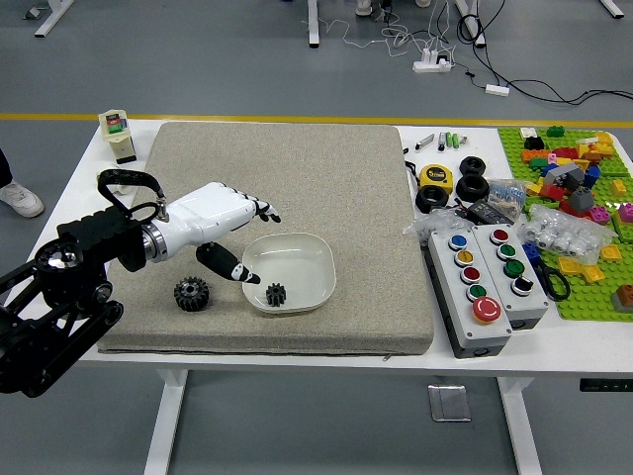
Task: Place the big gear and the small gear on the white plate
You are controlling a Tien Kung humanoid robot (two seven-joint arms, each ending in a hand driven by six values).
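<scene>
My left hand (259,245) is above the mat at the plate's upper left side, its fingers spread and nothing between them. The thumb's tip reaches over the left rim of the white plate (312,262). Inside the plate, toward its lower left, lies the small black gear (276,294), apart from the fingers. The big dark gear (191,293) rests on the grey mat to the left of the plate, below my left wrist. My right arm does not show.
The grey mat (376,198) covers much of the white table (455,346). To its right are two button boxes (475,287), a yellow tape measure (435,177), black wheels (472,187), plastic bags and toy bricks. A person's shoe (21,199) shows at the left.
</scene>
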